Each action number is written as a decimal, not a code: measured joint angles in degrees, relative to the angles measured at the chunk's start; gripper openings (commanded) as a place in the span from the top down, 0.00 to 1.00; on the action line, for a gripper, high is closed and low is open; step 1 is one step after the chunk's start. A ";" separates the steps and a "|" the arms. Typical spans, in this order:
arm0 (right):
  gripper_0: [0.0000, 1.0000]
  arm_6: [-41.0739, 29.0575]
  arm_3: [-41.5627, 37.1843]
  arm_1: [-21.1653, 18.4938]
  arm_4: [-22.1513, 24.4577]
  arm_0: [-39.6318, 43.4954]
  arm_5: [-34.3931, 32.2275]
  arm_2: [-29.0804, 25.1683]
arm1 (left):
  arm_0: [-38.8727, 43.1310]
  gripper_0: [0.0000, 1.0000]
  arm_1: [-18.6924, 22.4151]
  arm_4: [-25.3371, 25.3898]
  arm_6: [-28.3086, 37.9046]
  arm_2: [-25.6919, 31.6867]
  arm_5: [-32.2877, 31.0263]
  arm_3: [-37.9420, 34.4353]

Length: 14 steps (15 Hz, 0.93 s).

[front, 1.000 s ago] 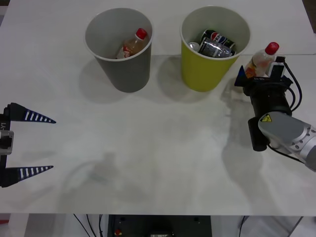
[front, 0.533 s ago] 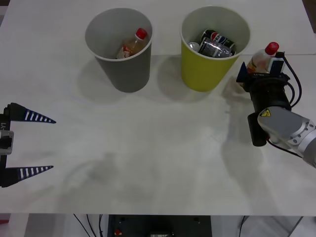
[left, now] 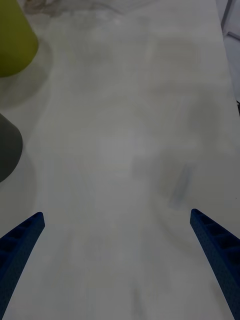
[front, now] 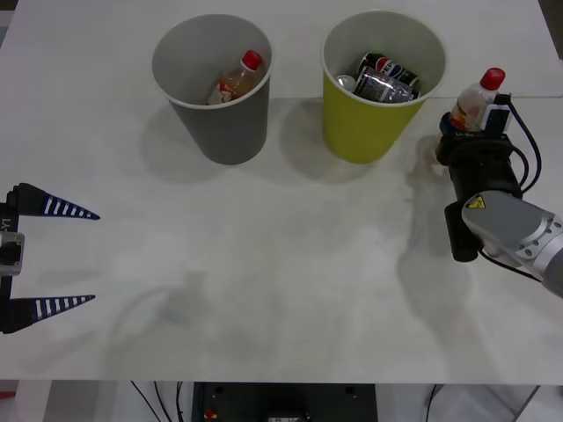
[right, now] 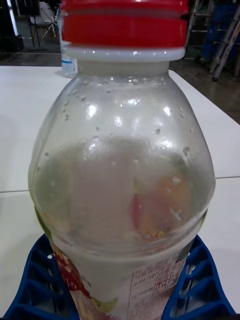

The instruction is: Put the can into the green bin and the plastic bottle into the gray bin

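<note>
On your white table [front: 290, 290], the plastic bottle [front: 479, 98] stands upright just right of the green bin [front: 374, 123], clamped between your right gripper's [front: 466, 123] blue fingers [right: 35, 287]. The gray bin [front: 224, 123] stands farther left. Your left gripper [front: 53, 257] hovers spread wide at the left edge.

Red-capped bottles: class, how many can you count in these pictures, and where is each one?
2. One bottle lies inside the gray bin; the plastic bottle stands between the right gripper's fingers, beside the green bin. Others may be hidden among the cans.

Right tool [front: 475, 119] clamped, raised; left tool [front: 53, 257] spread wide, low.
</note>
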 measured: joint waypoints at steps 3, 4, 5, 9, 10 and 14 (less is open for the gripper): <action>1.00 0.00 -4.00 -2.87 0.08 2.51 -0.35 -0.13 | 0.00 0.00 0.00 0.00 0.00 0.00 0.00 0.00; 1.00 0.08 -6.79 -4.66 0.39 4.29 -1.33 -0.76 | 0.00 0.00 0.00 0.00 0.00 0.00 0.00 0.00; 1.00 0.14 -9.83 -6.50 1.35 6.54 -3.22 -2.43 | 0.00 0.00 0.00 0.00 0.00 0.00 0.00 0.00; 1.00 0.45 -21.59 -12.34 7.34 17.71 -15.74 -13.33 | 0.00 0.00 0.00 0.00 0.00 0.00 0.00 0.00; 1.00 0.59 -24.71 -13.78 8.27 20.79 -18.96 -15.99 | 0.00 0.00 0.00 0.00 0.00 0.00 0.00 0.00; 1.00 0.77 -36.57 -18.00 9.20 32.75 -31.21 -27.03 | 0.00 0.00 0.00 0.00 0.00 0.00 0.00 0.00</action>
